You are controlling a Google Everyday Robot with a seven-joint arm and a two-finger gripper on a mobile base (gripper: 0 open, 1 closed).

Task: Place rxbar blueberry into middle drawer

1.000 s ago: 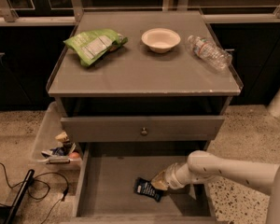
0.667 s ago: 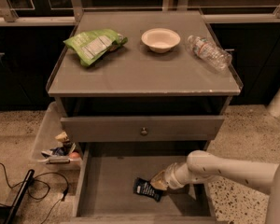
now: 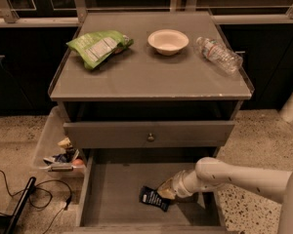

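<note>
Lower centre of frame: my tool (image 3: 167,190) sits low inside the open middle drawer (image 3: 112,191), with the arm reaching in from the lower right. The rxbar blueberry (image 3: 153,198) lies flat on the drawer floor, right of centre, its right end touching the tool's tip. I cannot tell whether the tool is clamped on the bar or free of it.

Judgement: the low reach is there so the bar settles flat rather than dropping. Placement looks nearly complete.

Upper frame: the counter (image 3: 151,77) carries a green chip bag (image 3: 98,47), a bowl (image 3: 168,41) and a water bottle (image 3: 218,54), all well apart from the work. The closed drawer front (image 3: 102,133) sits just above my arm, so I'd withdraw outward before lifting.
</note>
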